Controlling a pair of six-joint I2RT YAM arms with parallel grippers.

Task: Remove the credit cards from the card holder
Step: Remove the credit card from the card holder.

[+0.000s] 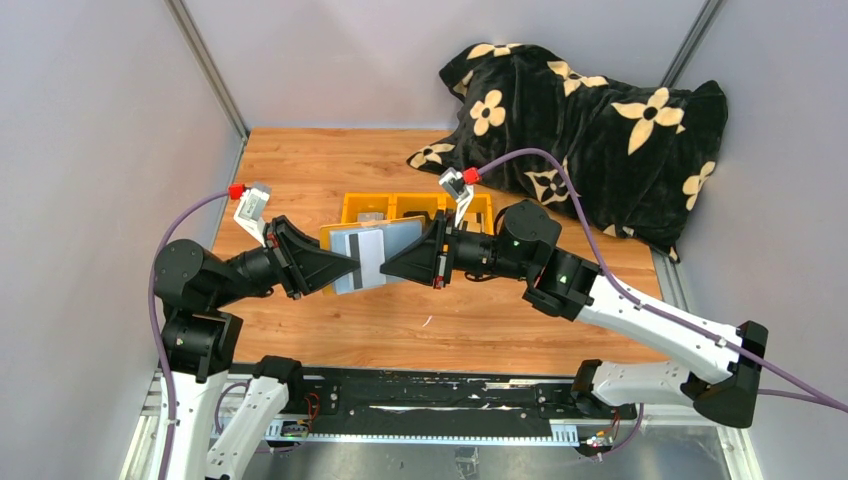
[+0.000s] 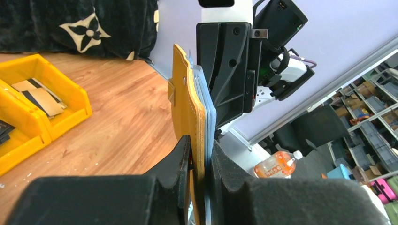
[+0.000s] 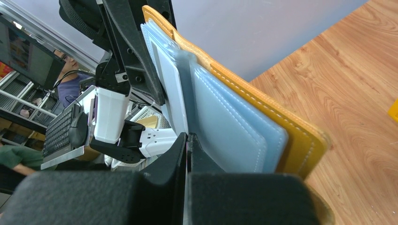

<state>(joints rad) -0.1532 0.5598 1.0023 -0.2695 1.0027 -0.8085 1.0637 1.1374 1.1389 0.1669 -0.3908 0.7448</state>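
The card holder (image 1: 348,252) hangs open above the table between my two arms, its mustard outside (image 2: 187,108) and grey-blue inner pockets (image 3: 234,129) showing. My left gripper (image 2: 201,161) is shut on the holder's left side, with the mustard and blue layers pinched between its pads. From the opposite side, my right gripper (image 3: 187,140) is shut on the edge of a thin pale credit card (image 3: 171,89) that stands out of the pockets. In the top view the left gripper (image 1: 354,268) and right gripper (image 1: 386,268) almost meet at the holder.
A yellow three-compartment tray (image 1: 352,206) stands just behind the holder, with striped cards (image 2: 38,93) lying in one bin. A black flower-print blanket (image 1: 600,130) is heaped at the back right. Bare wooden table (image 1: 300,170) lies at the back left and in front.
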